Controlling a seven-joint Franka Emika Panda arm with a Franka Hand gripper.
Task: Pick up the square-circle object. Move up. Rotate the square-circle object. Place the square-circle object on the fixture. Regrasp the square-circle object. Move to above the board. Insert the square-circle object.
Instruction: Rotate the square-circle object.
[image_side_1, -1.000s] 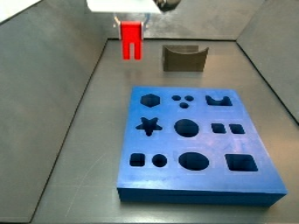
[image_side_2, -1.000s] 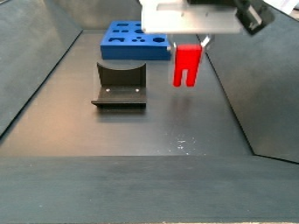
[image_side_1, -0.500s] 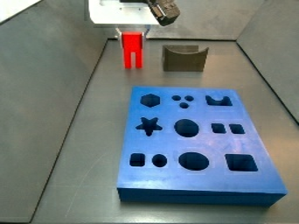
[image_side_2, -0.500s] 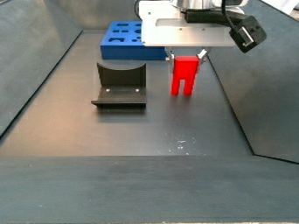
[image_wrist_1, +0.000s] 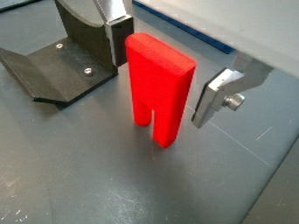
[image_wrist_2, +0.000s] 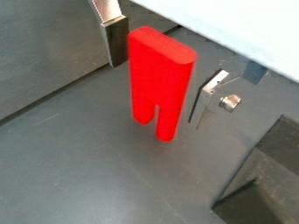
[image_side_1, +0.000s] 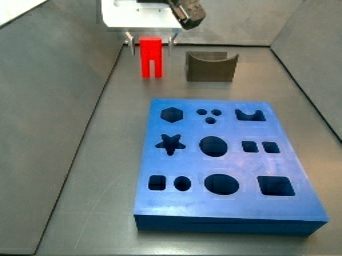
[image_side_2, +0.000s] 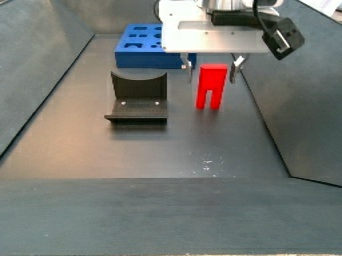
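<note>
- Straddling the square-circle object (image_wrist_1: 160, 86), our end effector (image_wrist_1: 170, 66) has its fingers (image_wrist_1: 218, 94) apart, not clamped.
- We see the red piece upright, prongs down, near the fixture (image_side_2: 136, 96).
- We judge everything from the pickup onward remains; the board (image_side_1: 223, 164) waits.

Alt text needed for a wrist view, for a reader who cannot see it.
The red square-circle object stands upright, prongs down on the grey floor, between the claw's two silver fingers, which stand apart from it in this view. The dark fixture sits close behind.
</note>
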